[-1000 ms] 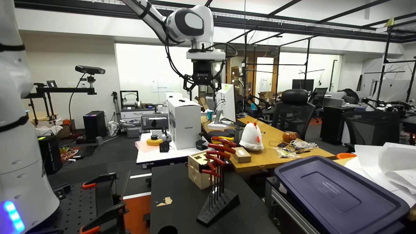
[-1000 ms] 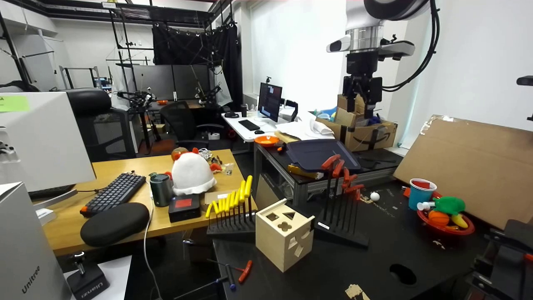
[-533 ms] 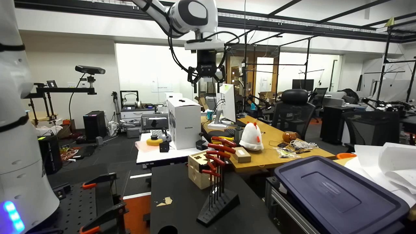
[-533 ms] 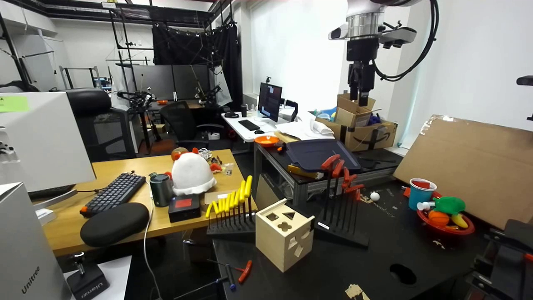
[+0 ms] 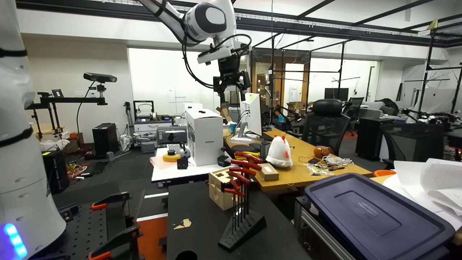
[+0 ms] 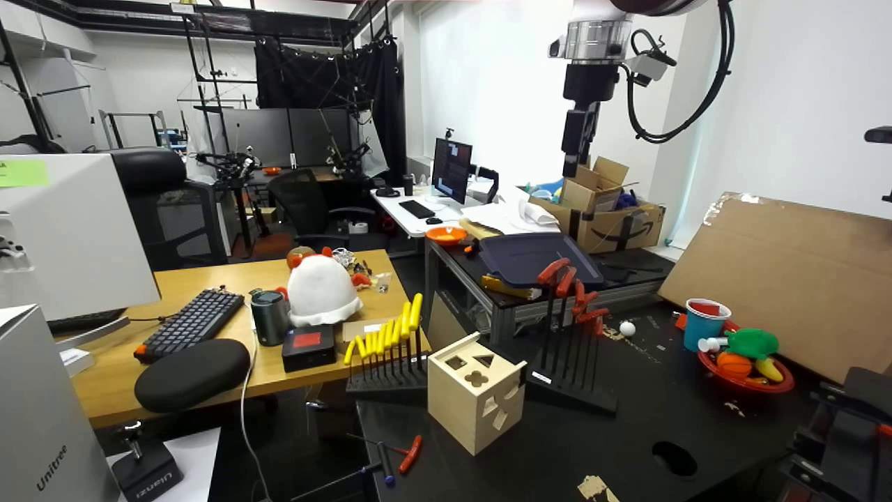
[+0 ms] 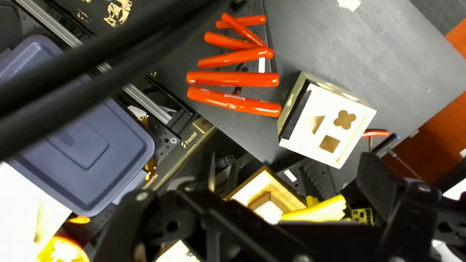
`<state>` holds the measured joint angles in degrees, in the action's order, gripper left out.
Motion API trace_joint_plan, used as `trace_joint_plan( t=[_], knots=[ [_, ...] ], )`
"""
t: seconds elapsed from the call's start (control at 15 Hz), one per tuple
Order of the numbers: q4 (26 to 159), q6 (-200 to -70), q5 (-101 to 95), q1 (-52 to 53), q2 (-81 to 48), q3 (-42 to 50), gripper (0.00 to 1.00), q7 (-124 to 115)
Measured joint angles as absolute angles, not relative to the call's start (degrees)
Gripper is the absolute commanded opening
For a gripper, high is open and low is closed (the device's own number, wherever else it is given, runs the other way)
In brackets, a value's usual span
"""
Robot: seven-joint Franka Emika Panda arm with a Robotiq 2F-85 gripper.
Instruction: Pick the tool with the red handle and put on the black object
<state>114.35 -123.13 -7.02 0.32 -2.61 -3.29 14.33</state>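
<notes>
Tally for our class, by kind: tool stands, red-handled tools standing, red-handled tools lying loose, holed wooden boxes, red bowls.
Tool stands: 2
Standing red-handled tools in view: 6
Loose red-handled tools: 1
Holed wooden boxes: 1
Red bowls: 1
Total: 11

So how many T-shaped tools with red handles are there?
7 that I can see: 6 red-handled tools stand in the black holder, and 1 loose one lies on the black table beside the wooden box. Another could be hidden.

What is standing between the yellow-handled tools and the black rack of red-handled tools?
A wooden box stands between the yellow-handled tools and the rack of red-handled tools in an exterior view.
</notes>
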Motion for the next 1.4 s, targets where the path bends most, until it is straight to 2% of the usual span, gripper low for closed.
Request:
trace_joint_plan(
  t=[0.67, 1.4],
  knots=[
    [118.6, -132.3, -11.5, 0.9, -2.2, -3.2, 1.00, -1.6],
    [119.2, -132.7, -13.3, 1.1, -2.1, -3.2, 1.00, -6.9]
  ],
)
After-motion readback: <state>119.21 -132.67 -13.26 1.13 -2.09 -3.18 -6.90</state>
